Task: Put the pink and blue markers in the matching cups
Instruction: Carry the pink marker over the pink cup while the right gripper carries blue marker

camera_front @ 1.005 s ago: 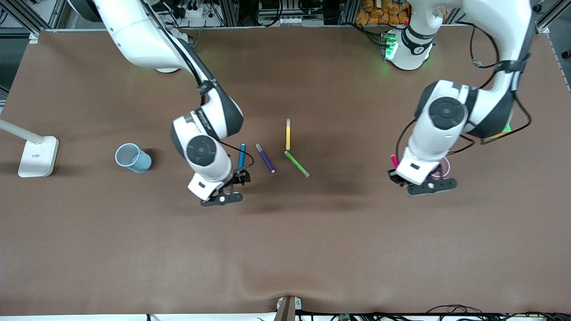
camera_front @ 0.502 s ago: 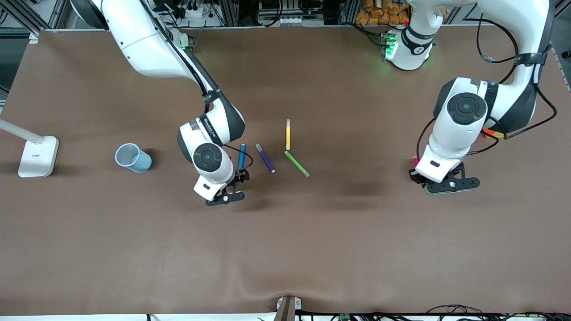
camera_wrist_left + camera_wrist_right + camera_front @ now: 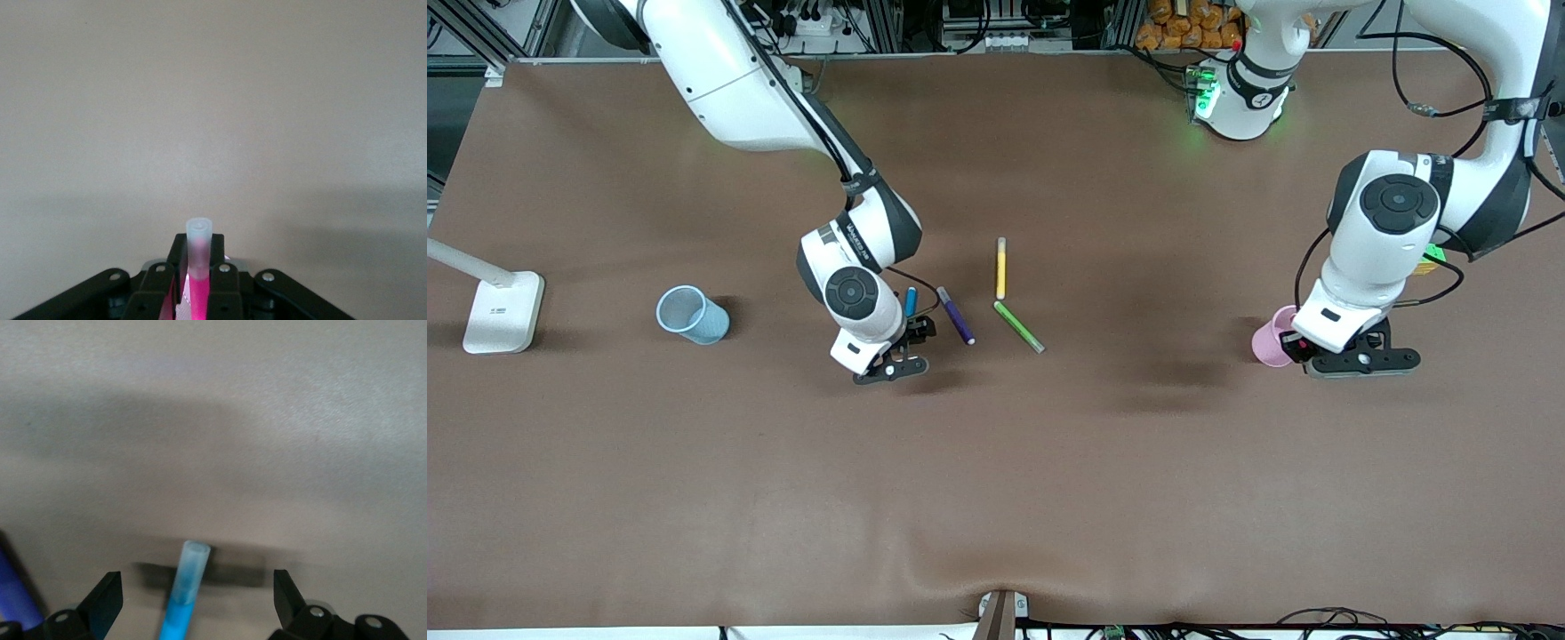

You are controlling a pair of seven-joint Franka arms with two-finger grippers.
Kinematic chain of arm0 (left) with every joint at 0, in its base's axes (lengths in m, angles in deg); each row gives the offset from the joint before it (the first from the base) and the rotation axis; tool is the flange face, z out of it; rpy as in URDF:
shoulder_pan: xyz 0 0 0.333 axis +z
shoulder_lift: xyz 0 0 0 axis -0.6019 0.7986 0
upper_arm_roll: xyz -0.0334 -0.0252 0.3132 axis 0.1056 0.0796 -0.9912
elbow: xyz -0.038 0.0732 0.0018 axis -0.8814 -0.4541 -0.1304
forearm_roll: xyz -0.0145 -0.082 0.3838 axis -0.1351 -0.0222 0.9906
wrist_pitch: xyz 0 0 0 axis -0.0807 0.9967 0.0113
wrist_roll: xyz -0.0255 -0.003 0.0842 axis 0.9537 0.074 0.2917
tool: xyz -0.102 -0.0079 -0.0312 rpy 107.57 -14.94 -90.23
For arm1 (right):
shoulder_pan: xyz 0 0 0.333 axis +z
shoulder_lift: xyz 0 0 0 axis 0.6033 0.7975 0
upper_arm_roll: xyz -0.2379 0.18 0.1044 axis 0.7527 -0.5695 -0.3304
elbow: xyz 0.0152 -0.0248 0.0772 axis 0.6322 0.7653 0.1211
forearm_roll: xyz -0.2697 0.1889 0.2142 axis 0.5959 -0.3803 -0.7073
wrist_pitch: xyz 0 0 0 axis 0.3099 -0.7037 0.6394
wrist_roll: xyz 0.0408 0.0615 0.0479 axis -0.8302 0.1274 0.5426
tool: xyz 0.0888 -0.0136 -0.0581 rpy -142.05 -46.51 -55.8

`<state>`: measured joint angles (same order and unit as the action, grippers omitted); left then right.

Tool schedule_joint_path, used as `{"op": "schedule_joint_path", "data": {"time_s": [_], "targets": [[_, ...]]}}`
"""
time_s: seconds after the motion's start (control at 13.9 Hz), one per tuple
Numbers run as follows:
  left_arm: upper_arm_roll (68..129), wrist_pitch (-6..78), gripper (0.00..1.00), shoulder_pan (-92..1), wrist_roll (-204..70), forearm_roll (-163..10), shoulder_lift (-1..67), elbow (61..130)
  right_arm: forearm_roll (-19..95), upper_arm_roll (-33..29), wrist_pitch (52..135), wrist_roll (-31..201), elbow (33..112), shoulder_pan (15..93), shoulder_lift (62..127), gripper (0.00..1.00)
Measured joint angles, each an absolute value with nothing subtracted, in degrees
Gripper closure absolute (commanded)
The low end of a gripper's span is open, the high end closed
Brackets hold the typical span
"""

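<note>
The blue marker lies on the table, and my right hand hides part of it. My right gripper is low over it. In the right wrist view that gripper is open, with the marker's pale end between the wide-apart fingers and untouched. My left gripper is shut on the pink marker, whose pale end sticks out past the fingers. In the front view the left gripper is right beside the pale pink cup; the pink marker is hidden there. The pale blue cup stands toward the right arm's end.
A purple pen lies close beside the blue marker and shows in the right wrist view. A yellow pen and a green pen lie near the middle. A white lamp base stands at the right arm's end.
My left gripper has moved toward the left arm's end with the pink marker, uncovering the pink cup. My right gripper has shifted slightly toward the purple pen, over the blue marker.
</note>
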<state>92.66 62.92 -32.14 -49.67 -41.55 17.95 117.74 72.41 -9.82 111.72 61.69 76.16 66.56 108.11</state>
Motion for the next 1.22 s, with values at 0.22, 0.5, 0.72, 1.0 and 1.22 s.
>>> {"op": "schedule_joint_path", "data": {"time_s": [0.22, 0.5, 0.72, 1.0, 1.22], "targets": [[92.7, 69.6, 1.00, -29.7, -49.7, -37.1, 17.8, 121.7, 72.4, -9.9, 111.9, 60.8, 77.2, 67.5, 107.6, 0.00], [92.7, 71.5, 1.00, -28.4, -49.7, -35.8, 17.8, 122.9, 72.4, -9.9, 112.5, 60.7, 77.5, 67.7, 107.6, 1.00], [92.7, 73.6, 1.00, -28.4, -49.7, -35.1, 18.5, 123.4, 72.4, -9.9, 112.6, 60.7, 77.6, 67.7, 107.5, 1.00], [92.7, 75.7, 1.00, -28.1, -49.7, -34.9, 19.1, 124.7, 72.4, -9.7, 112.8, 61.2, 77.6, 67.6, 106.8, 1.00], [92.7, 77.4, 1.00, -27.9, -49.7, -34.8, 19.8, 125.7, 72.4, -8.9, 112.1, 66.9, 77.5, 66.4, 103.4, 1.00]]}}
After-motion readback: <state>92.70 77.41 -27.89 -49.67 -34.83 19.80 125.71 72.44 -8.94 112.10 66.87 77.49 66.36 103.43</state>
